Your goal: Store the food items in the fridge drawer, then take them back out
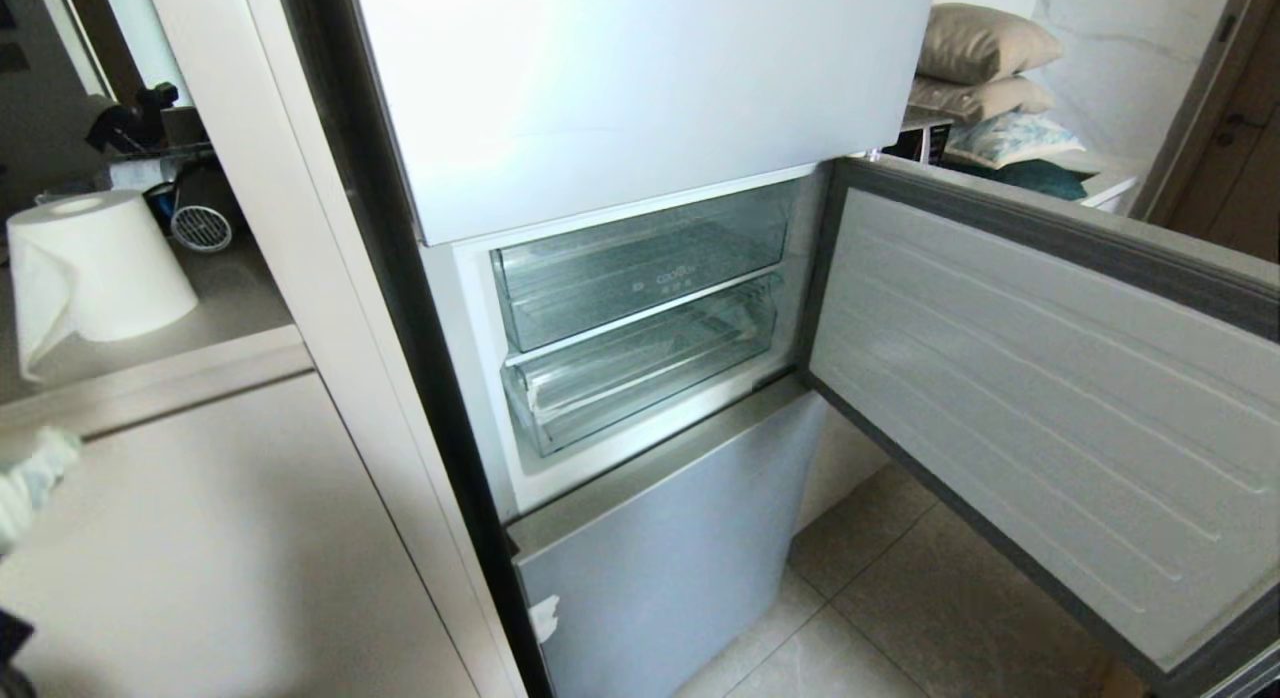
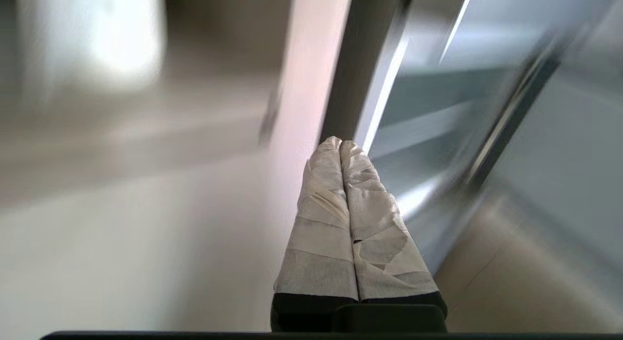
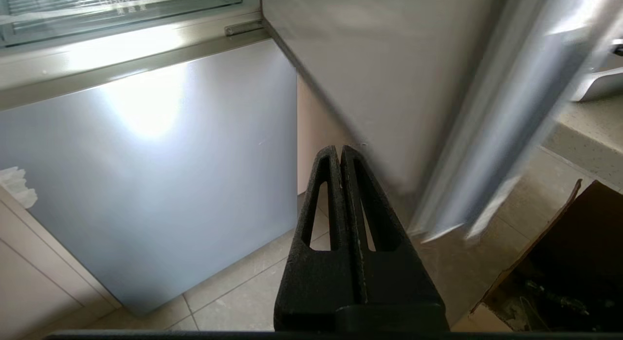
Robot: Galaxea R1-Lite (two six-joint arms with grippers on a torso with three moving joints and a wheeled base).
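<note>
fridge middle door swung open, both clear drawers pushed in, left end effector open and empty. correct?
Not quite: the left end effector is shut, its taped fingers pressed together with nothing between them, as the left wrist view shows. The rest holds: in the head view the middle door is swung open and the fridge drawer and the upper clear drawer sit pushed in.

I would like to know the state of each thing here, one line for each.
Middle fridge door: swung open.
Upper clear drawer: pushed in, looks empty.
Lower clear drawer: pushed in, looks empty.
Bottom fridge door: closed.
Left end effector: shut, empty.
Right end effector: shut, empty.
</note>
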